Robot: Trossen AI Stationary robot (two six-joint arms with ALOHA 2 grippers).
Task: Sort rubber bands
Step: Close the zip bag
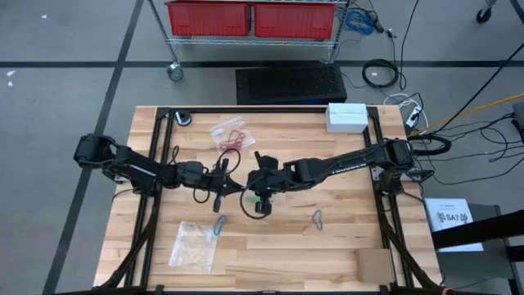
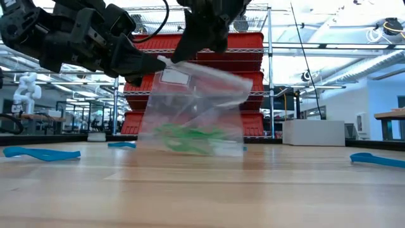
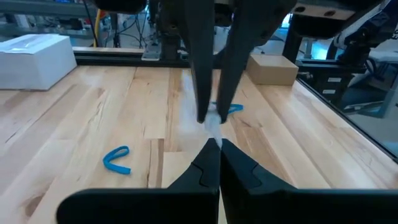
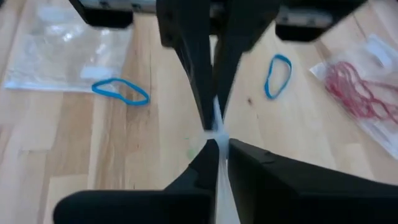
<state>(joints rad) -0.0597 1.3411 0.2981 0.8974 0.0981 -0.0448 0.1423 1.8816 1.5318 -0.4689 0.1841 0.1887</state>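
Near the wooden table's (image 1: 344,238) centre, the left gripper (image 1: 219,193) and right gripper (image 1: 260,199) are both clenched on the top edge of a clear, floppy plastic bag (image 2: 193,107) holding green rubber bands (image 2: 190,140). The bag looks light, crinkly and slippery, best pinched at its rim. A few thin blue rubber bands (image 4: 121,91) lie loose on the boards, soft and limp; red rubber bands (image 1: 232,140) sit bagged toward the far edge.
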